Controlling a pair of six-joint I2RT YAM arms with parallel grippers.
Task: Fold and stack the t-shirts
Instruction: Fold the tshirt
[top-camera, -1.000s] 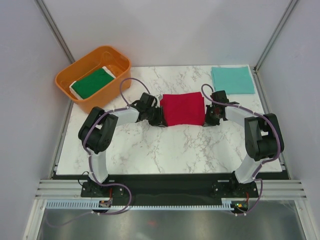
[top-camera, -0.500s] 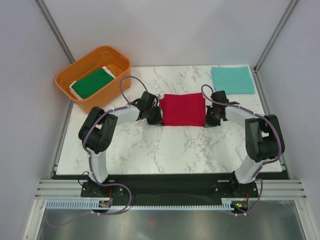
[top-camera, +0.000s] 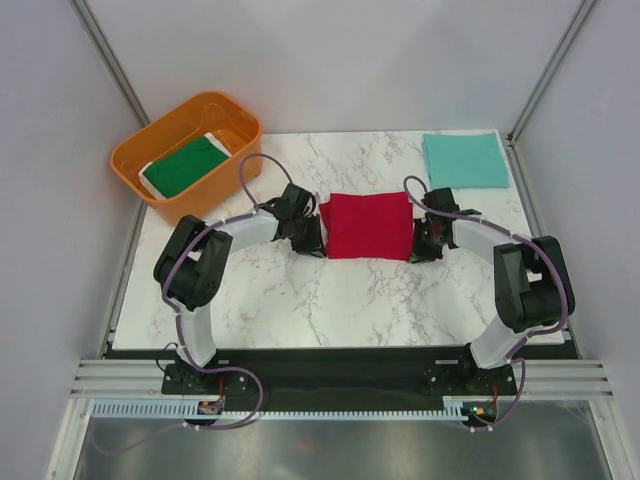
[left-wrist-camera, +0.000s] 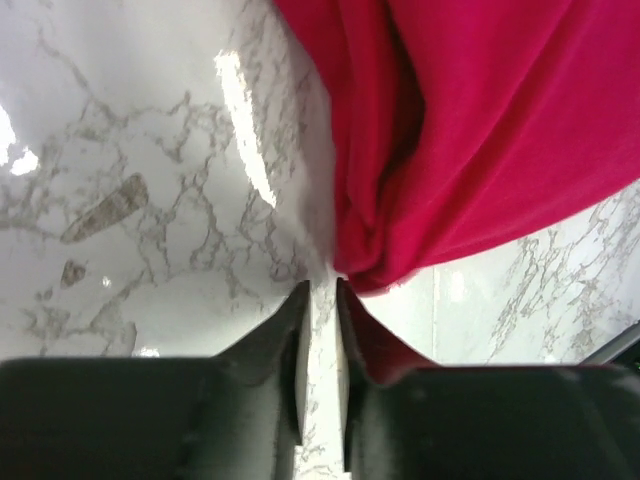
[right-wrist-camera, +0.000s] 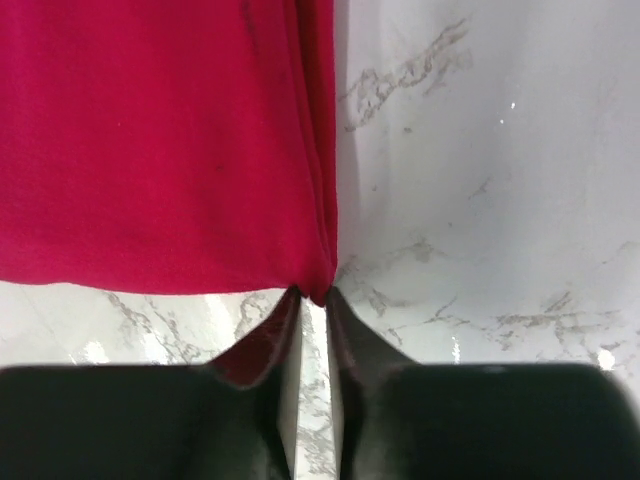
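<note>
1. Releasing: left gripper (left-wrist-camera: 320, 285) and right gripper (right-wrist-camera: 312, 292), clamped a moment ago, now cracked open a slit, cloth corners just at their tips.
2. Red t-shirt (top-camera: 368, 225) lies folded mid-desk (top-camera: 300, 290); likely next: stack on teal t-shirt (top-camera: 465, 160).

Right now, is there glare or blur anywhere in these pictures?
Left wrist view: bright glare streaks on the marble table, left claw dark, slightly soft. Right wrist view: only small glints, red t-shirt sharp. Top view: even light, faint shadows.
</note>
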